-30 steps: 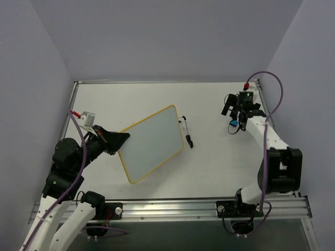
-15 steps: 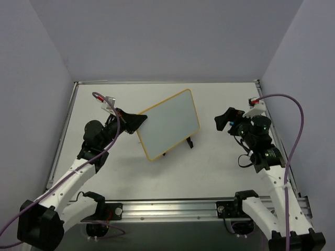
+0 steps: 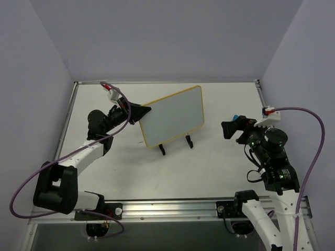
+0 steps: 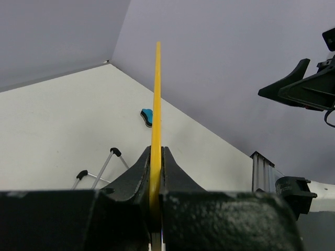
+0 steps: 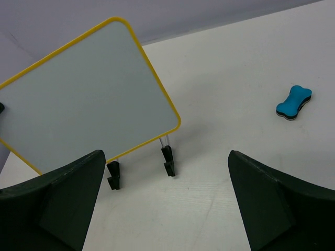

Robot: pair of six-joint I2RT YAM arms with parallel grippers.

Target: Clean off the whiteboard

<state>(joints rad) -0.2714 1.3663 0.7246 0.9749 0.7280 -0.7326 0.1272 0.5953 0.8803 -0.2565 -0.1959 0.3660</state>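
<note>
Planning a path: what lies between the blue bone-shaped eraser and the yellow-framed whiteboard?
Only bare white table between eraser and whiteboard, in the right wrist view.

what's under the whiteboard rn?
Two black-footed stand legs show just below the whiteboard, standing on the table. The stand's upper part is covered by the board, so whether the board rests on it can't be told.

Eraser [image 5: 294, 102] right of whiteboard [image 5: 84, 99]

Top camera is looking down over the counter [image 3: 209, 170]; both wrist cameras are facing the whiteboard [image 5: 78, 99], the left closely edge-on.
</note>
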